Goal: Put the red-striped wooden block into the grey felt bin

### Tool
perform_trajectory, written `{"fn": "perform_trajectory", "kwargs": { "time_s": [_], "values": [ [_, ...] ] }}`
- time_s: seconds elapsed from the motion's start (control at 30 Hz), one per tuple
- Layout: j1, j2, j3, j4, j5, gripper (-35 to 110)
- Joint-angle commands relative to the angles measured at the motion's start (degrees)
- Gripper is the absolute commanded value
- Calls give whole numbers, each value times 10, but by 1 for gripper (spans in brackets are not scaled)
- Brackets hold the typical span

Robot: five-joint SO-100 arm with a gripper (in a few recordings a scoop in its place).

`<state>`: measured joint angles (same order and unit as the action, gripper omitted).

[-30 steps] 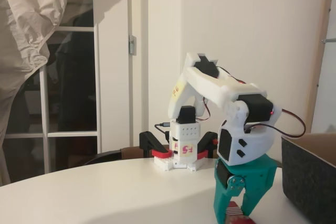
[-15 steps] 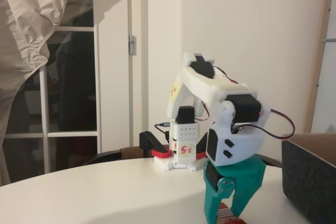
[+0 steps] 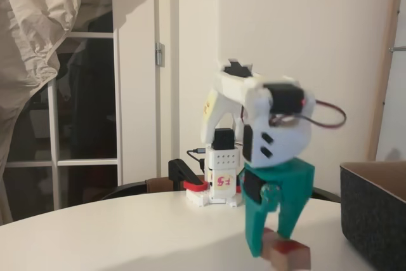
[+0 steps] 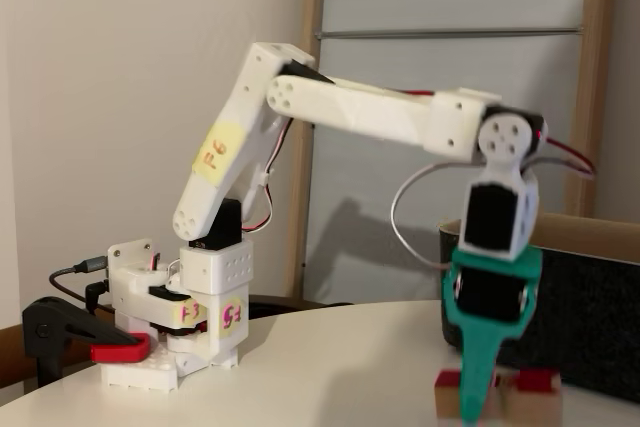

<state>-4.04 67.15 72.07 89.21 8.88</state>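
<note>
Now that the teal gripper (image 3: 274,240) has risen off the white table (image 3: 127,233), jaws clamped on the red-striped wooden block (image 3: 288,253), the carry to the grey felt bin (image 3: 375,211) at the table's right edge can begin

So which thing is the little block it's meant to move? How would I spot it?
Find the white robot arm on the pale round table and follow it down to its teal gripper. Clamped between the fingers is the red-striped wooden block, small, tan-sided and red-topped, left of the much bigger grey felt bin.
</note>
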Motion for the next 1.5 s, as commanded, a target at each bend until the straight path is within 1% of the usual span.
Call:
{"fn": "perform_trajectory", "kwargs": {
  "time_s": [0.0, 0.43, 0.7, 0.9, 1.07, 1.27, 1.47],
  "values": [
    [-5, 75, -8, 17, 30, 9],
    [-9, 200, -8, 31, 97, 10],
    [-36, 282, -9, 30, 98, 12],
    [-81, 334, -11, 29, 73, 12],
    [-130, 367, -11, 27, 30, 13],
    [-195, 374, -25, 10, -28, 10],
    [-242, 370, -25, -25, -74, 13]
  ]
}}
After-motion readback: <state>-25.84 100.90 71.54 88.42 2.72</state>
